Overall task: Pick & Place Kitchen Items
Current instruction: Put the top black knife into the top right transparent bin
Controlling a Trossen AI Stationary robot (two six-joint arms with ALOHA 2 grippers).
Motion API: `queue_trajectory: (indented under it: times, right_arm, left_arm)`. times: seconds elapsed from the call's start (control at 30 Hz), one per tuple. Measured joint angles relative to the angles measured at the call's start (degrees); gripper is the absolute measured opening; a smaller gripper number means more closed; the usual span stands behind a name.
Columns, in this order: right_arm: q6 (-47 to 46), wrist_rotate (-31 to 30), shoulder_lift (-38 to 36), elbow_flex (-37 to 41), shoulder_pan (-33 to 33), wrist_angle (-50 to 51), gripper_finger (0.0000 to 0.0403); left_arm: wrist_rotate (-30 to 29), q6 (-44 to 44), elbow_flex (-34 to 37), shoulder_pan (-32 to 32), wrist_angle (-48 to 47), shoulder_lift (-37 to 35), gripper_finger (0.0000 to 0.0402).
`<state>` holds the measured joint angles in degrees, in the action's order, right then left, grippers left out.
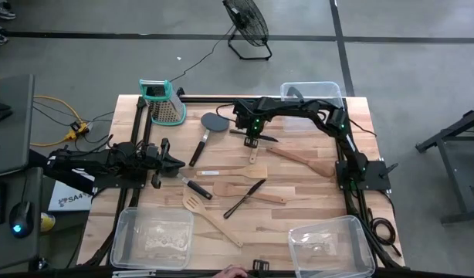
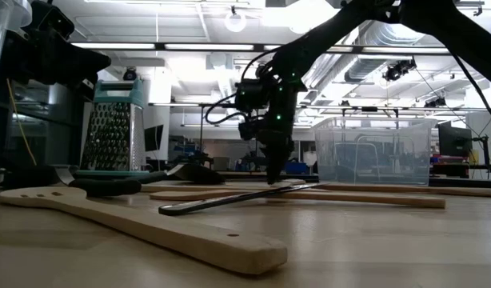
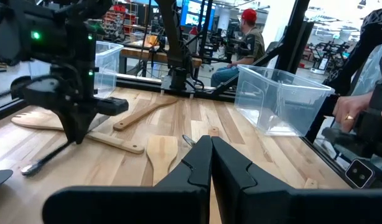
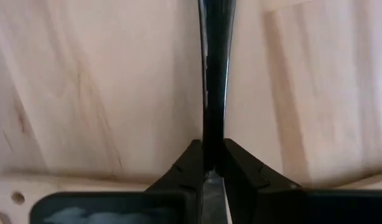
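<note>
Black and skinny, that thin black-handled tool (image 4: 214, 87) sits pinched right between the right gripper (image 4: 209, 163) fingers, running straight out from the tips along the wooden table (image 4: 91, 93), so the jaws are clenched on it near its middle. From above, the gripper is down at the far middle of the table with the tool poking out sideways beneath it. My worry is that the free parts on both sides of the grab could swing or twist out once it lifts, or the tip could drag across the pale wooden spoon (image 1: 303, 161) lying just beside it and knock it around. Closer to the front edge the other utensils are scattered: a slotted turner (image 1: 208, 217), a wooden spatula (image 1: 234, 171), another black tool (image 1: 245, 198). The left gripper (image 3: 211, 163) waits at the left side, fingers pressed together on nothing. Clear bins (image 1: 330, 244) sit at the front corners, box grater (image 1: 164, 104) at the back.
</note>
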<state>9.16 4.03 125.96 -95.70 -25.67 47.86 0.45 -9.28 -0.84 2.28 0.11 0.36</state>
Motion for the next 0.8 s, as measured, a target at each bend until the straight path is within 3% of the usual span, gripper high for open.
queue_trajectory:
  times: [0.33,0.8]
  right_arm:
    - [-9.24,2.43,-5.63,0.00,-0.38,0.09,0.0032]
    - [-12.17,6.95,-19.74,-0.02,-0.22,-2.47,0.0032]
  left_arm:
    - [0.01,0.00,0.00,0.00,0.01,-0.01,0.0006]
    - [0.02,-0.02,0.00,0.00,0.01,-0.02,0.0006]
